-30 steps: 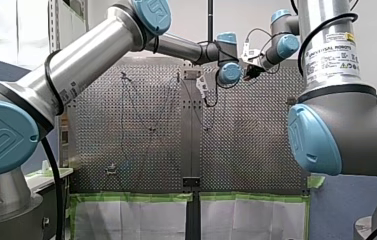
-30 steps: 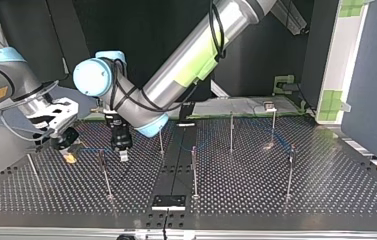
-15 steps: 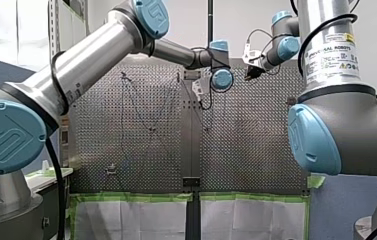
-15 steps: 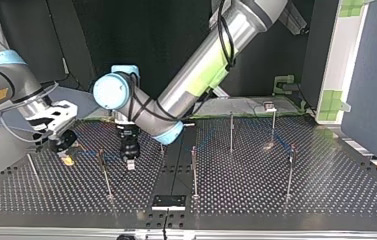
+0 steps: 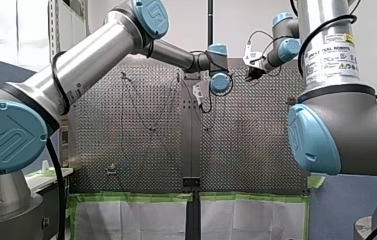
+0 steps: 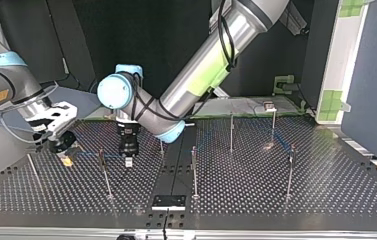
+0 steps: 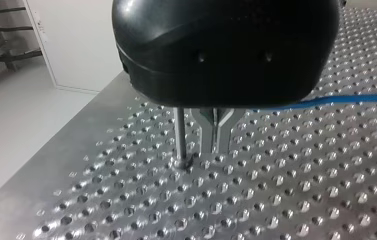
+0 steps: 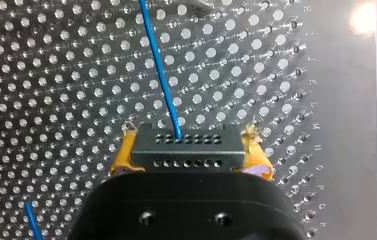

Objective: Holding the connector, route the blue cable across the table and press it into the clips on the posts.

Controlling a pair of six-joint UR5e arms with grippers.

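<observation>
Gripping the black connector (image 8: 186,152) between yellow pads (image 8: 122,159), my right gripper (image 8: 186,145) | blue cable (image 8: 160,75) leaves the connector, runs ahead over the perforated table (image 8: 51,75) | my left gripper (image 7: 216,142) narrow, metal fingers together, just beside a thin post (image 7: 180,132); cable passes behind its body

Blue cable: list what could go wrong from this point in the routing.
1. My left end effector hangs right beside a post; a sideways move might strike it.
2. My right end effector grips the connector only by its ends; a tug on the blue cable could twist it loose.
3. Both end effectors work near each other at the top view's left, so they might collide.
</observation>
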